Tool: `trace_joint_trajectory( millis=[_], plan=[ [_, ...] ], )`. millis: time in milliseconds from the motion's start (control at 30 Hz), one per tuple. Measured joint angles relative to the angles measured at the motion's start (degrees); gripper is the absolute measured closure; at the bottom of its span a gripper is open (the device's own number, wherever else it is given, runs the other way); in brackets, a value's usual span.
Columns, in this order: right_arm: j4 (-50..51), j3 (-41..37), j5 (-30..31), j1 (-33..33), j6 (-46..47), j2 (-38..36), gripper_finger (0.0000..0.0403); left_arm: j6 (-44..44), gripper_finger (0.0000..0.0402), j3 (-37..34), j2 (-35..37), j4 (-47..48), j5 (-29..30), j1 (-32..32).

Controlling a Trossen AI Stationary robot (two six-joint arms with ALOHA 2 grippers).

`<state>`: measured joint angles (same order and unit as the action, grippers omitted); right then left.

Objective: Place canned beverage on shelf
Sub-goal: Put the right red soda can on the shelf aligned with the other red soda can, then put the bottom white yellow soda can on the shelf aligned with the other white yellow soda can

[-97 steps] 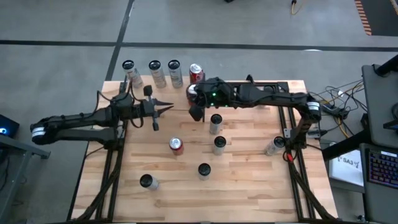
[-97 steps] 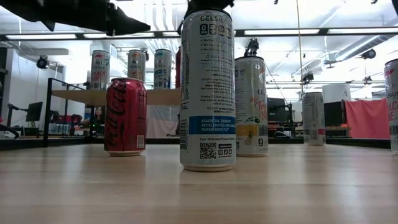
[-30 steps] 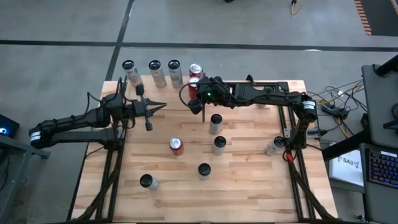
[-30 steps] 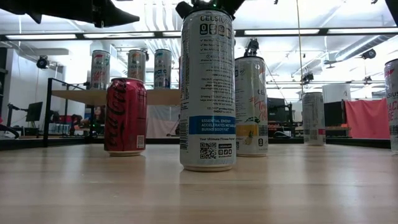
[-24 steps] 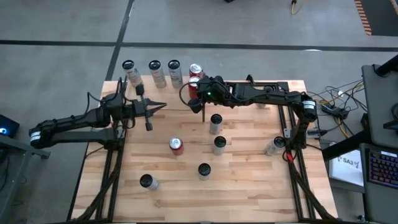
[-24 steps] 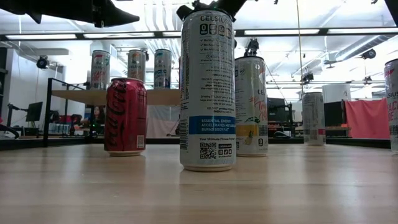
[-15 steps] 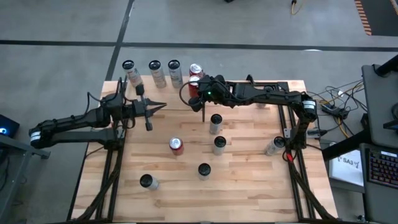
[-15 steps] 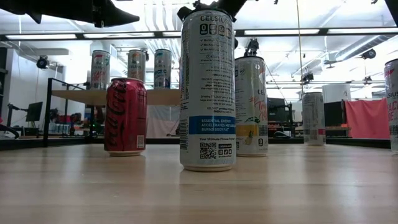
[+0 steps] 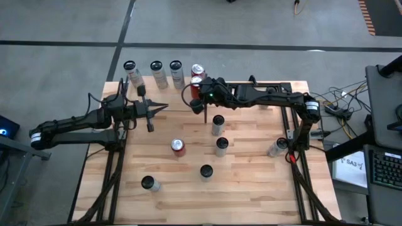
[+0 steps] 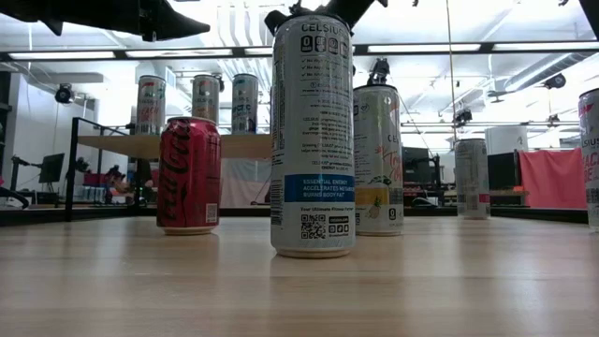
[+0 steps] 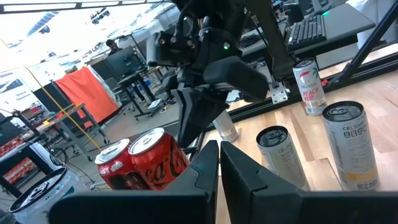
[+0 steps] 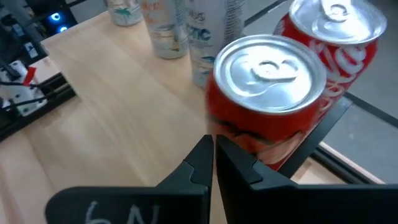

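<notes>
The shelf (image 9: 146,83) stands at the table's far left, with three silver cans (image 9: 156,66) and a red can (image 9: 198,69) upright on it. A second red can (image 12: 266,93) stands on its base at the shelf's right end, next to that red can (image 12: 336,34). My right gripper (image 12: 212,140) is shut, slanting down, with its tips right at this nearer red can's side (image 11: 160,152). My left gripper (image 9: 164,108) is shut with nothing between its fingers. It points level toward the right, above the table's left part. My right gripper has its shut fingertips (image 12: 202,149) right by the lower side of the nearer red can (image 12: 230,134), coming from the table's right and slanting down. I cannot tell whether they touch it. The can stands upright on the shelf.
Several cans stand on the table's middle: two silver (image 9: 218,123) (image 9: 221,145), a dark-topped one (image 9: 206,171), a red one (image 9: 178,146), one near the left front (image 9: 149,182) and one at the right (image 9: 276,146). In the low view a tall white can (image 10: 313,131) stands closest.
</notes>
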<state>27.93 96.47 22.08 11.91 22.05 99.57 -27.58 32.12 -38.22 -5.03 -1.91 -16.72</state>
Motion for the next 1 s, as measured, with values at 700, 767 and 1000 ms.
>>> trace_joint_trajectory(
  millis=[700,767,1000],
  plan=[
    [0.4,1.0,0.4,-0.3,-0.1,-0.2,0.0394,0.0,0.0402,0.0,0.0,0.0,0.0,0.0],
    [1.4,1.5,0.2,-1.0,-0.1,-0.4,0.0394,0.0,0.0402,0.0,0.0,0.0,0.0,0.0],
    [9.9,5.1,0.0,-4.7,-0.1,-0.9,0.0394,2.8,0.0402,0.0,0.0,0.0,-0.1,0.0]
  ],
)
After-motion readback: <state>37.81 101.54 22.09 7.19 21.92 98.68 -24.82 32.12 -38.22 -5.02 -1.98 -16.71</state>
